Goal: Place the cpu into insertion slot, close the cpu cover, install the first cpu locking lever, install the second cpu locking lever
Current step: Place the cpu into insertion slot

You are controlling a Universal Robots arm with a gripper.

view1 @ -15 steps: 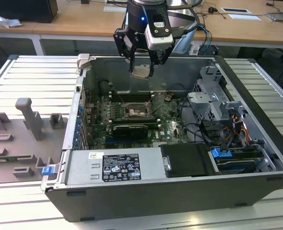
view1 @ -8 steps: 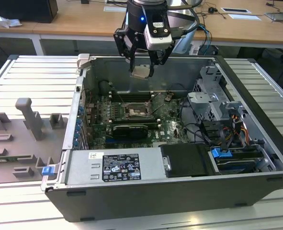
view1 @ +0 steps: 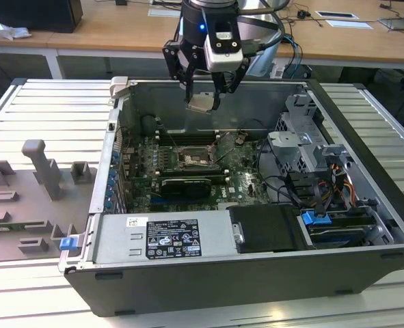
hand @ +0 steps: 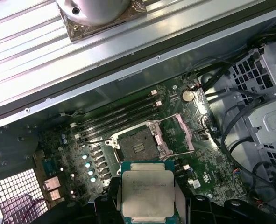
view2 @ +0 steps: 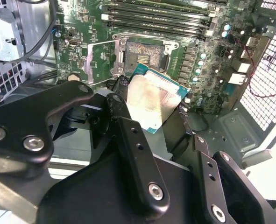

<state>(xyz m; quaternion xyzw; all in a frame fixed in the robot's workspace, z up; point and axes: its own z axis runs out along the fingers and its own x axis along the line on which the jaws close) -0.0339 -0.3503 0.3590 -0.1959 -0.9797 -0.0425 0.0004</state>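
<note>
Clasping cpu (hand: 148, 192), seemingly above socket (hand: 138, 145)

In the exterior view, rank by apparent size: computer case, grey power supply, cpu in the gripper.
1. case
2. power supply
3. cpu, smallest by far, even allowing that it hangs farther from the camera than the power supply.

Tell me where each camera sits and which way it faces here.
Exterior view: outside, looking down into the open case; the hand holds the cpu above it.
First wrist view: rides at the wrist, facing down at the empty socket; fingers flank the cpu.
Second wrist view: rides at the wrist, facing down past black finger links.
All share cpu and socket.
</note>
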